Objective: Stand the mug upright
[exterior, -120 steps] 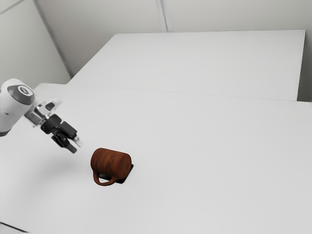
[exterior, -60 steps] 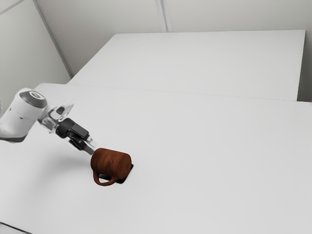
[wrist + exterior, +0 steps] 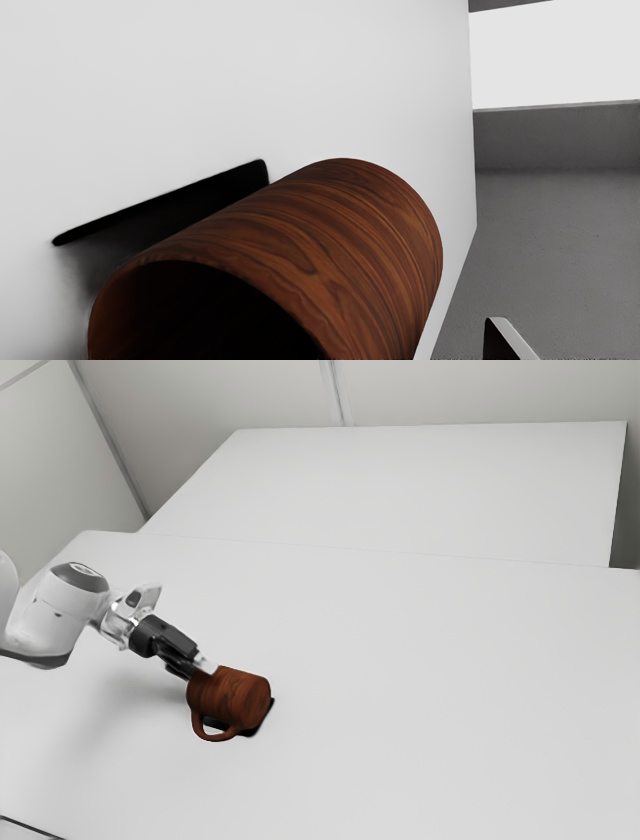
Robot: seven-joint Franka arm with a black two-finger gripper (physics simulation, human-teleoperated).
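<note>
And the mug [image 3: 232, 698] is down on its side, wood-grained and rust-brown, near the middle of the exterior view's left half! Its handle [image 3: 213, 735] loops out at seven o'clock there, while its open mouth faces the gripper [image 3: 198, 672] at ten o'clock. A flat black slab [image 3: 258, 727] pokes out from under it, around five o'clock, on the white table [image 3: 400, 710].

Now to the jaws: released, standing apart, no grip on the mug! The wrist view gives us one finger [image 3: 512, 337] with a gap between it and the mug's outer side; whether the other touches the mug, I cannot tell. The fingertips are right up by the mouth end. Behind them, the white arm [image 3: 65, 615] comes in from ten o'clock, and another white surface [image 3: 430, 490] spreads out toward one o'clock.
</note>
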